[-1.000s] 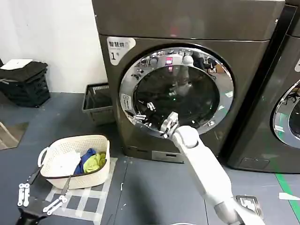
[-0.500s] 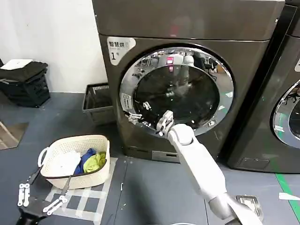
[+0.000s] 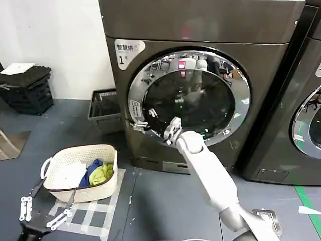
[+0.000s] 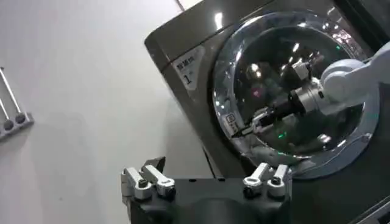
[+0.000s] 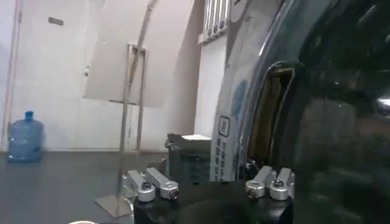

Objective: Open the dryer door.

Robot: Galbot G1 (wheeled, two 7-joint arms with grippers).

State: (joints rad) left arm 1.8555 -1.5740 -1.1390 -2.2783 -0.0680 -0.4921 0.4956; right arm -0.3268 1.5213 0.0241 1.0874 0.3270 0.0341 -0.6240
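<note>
Currently the right gripper [image 3: 170, 131] is at the lower-left chrome rim of the dryer door [image 3: 188, 97], fingers spread, near the handle recess. Door sits shut against the dryer [image 3: 200, 30]. Step: reaching for the latch. Next: hook that edge, pull outward. Left gripper [image 3: 37, 213] idles, spread, beside the laundry basket [image 3: 80, 173].

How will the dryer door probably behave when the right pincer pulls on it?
The dryer door looks rigid: chrome rim, thick glass bowl. It probably swings stiffly rather than bending, and feels heavy. The shiny rim may be slippery for the right pincer at its lower left edge.
</note>
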